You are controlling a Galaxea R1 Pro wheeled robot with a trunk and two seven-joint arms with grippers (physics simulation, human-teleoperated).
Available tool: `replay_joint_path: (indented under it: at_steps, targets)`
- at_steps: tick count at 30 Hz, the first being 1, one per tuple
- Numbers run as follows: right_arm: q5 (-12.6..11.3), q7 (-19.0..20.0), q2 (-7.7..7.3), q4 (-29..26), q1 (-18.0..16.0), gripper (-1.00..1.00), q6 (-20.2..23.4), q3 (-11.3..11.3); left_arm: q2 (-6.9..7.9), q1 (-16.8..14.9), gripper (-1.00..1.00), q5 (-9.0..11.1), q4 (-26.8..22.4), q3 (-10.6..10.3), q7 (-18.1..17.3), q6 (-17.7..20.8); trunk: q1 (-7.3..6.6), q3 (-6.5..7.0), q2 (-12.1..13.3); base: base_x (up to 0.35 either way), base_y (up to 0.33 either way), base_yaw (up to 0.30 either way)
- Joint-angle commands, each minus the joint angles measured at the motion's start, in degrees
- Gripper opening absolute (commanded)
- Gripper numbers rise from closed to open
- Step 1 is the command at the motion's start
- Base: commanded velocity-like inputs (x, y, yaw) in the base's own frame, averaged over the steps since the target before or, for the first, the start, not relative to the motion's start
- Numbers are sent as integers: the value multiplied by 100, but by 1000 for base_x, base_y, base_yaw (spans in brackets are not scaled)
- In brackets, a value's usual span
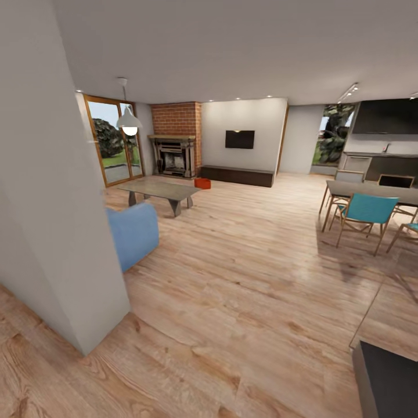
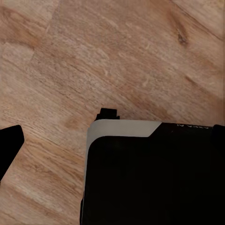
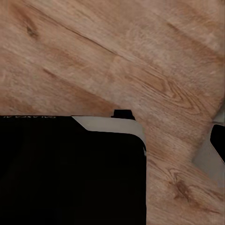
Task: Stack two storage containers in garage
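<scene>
While the head view looks across the living room's wood floor (image 1: 244, 273), one orange-red container (image 1: 202, 183) sits on the floor left of centre, between the brick fireplace (image 1: 176, 139) and the dark low cabinet (image 1: 237, 175), behind the coffee table (image 1: 159, 191). Whether either gripper's fingers are released or clenched cannot be told.

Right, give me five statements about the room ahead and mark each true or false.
1. An orange-red storage container sits on the wood floor near the low dark cabinet. True.
2. The wall screen hangs on the brick fireplace. False: it hangs on the white wall beside it.
3. A teal chair stands at the dining table. True.
4. The container rests on the coffee table. False: it is on the floor beyond it.
5. The floor is grey concrete. False: light wood planks.
</scene>
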Motion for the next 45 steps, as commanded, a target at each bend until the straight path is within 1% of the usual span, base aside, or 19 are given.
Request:
replay_joint_path:
  at_steps: [1,15,20,40,45]
  targets:
    - [-54,-6,5,14,-7,100,-27,48,-2,0,100,38,-3,6,13,3,6,-11,-9,323,0,0]
    - [-53,-6,5,14,-6,100,-27,48,7,242,100,34,-3,6,13,-1,6,-11,-9,324,0,0]
    - [-53,-6,5,14,-7,100,-27,48,-7,465,100,26,-3,6,13,-9,6,-11,-9,324,0,0]
    - [-55,-6,1,14,-7,100,-27,48,-14,487,100,17,-11,6,13,-19,6,-11,-9,324,0,0]
    - [-55,-13,4,14,-7,100,-26,47,-19,489,100,16,-11,2,13,-19,6,-11,-9,324,0,-166]
